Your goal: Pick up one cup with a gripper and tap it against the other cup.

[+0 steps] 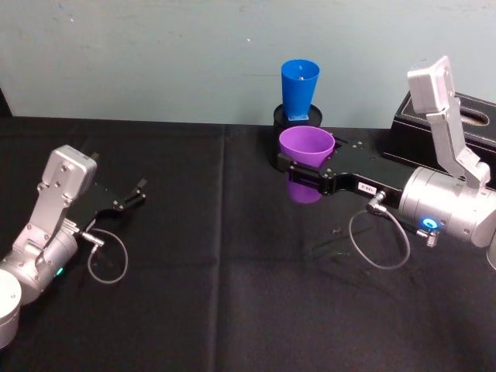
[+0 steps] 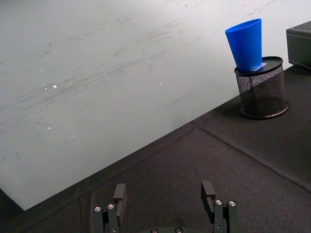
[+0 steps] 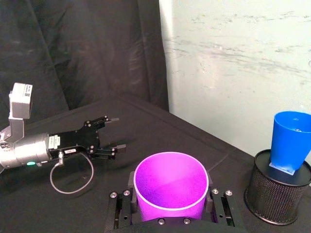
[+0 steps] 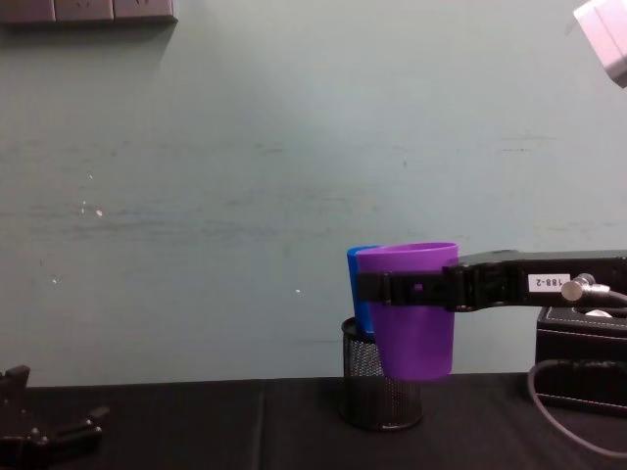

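from the head: grips the purple cup with the right tool, fingers closed on its sides just under the rim. holds it mouth up, clear of the tabletop, just in front of the mesh holder. shows the blue cup mouth up on top of that holder, near the wall, with a black box off to its right. rests the left tool low at the far left, well apart from both cups, spread and empty.

from the left wrist: looks between the left tool's parted fingers, nothing held, toward the blue cup on top of the mesh holder.

from the right wrist: looks down into the purple cup, clamped on both sides by the right tool. leaves a gap to the blue cup.

from the chest: holds the purple cup level with the blue cup and partly in front of it. cannot tell here whether touching.
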